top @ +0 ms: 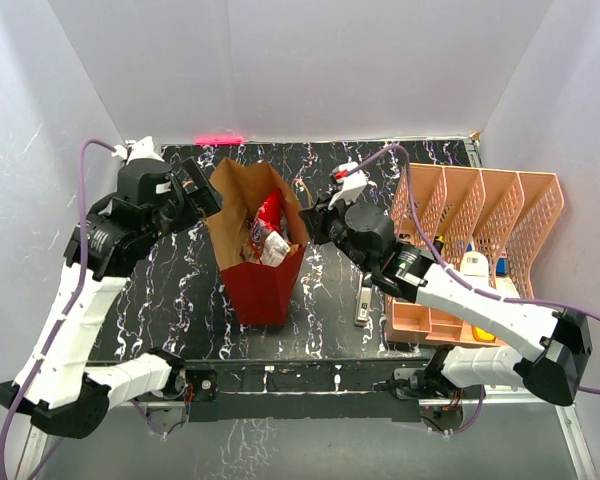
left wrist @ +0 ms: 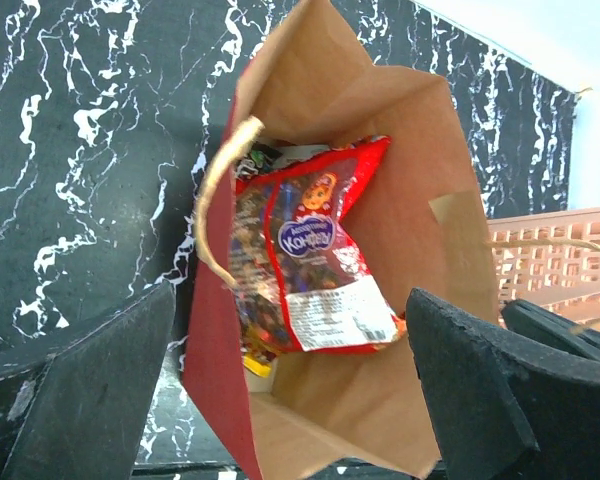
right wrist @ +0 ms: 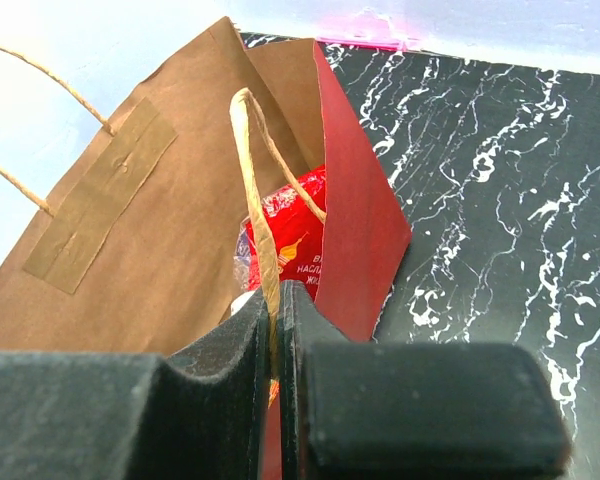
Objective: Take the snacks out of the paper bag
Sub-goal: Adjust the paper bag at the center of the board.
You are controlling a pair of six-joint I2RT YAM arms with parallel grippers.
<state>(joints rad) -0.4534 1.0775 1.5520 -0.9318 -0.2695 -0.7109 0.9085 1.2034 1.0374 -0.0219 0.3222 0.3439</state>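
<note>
Snacks (top: 265, 232) are all sitting inside the paper bag (top: 263, 290), which is standing upright at the centre of the top view on the black marbled table (top: 170, 300). You are not seeing a single packet lying out on the table, so I am judging the task as barely begun.

At the left of the top view, your left end effector (top: 202, 190) is hovering at the bag's left rim, jaws spread wide and gripping nothing. Its wrist view is looking straight down into the mouth, with its black pads (left wrist: 90, 390) showing at lower left and lower right and the bag between them. There a red packet (left wrist: 320, 260) with a printed label is lying on top, and a yellow corner (left wrist: 258, 365) is peeking out beneath it at lower centre. More packets are probably lying underneath, though I am not able to count them.

Moving right, your right end effector (right wrist: 278, 330) is pinching shut on the tan cord handle (right wrist: 252, 170) at the bag's right rim, apparently steadying the bag.

Further right, a slim grey gadget (top: 363, 300) is lying on the table just beside the orange file rack (top: 480, 200); neither is playing a part.

You are left with everything: reaching in with the left end effector, gripping the top packet, lifting it clear, setting it on the table, and repeating for each packet.
</note>
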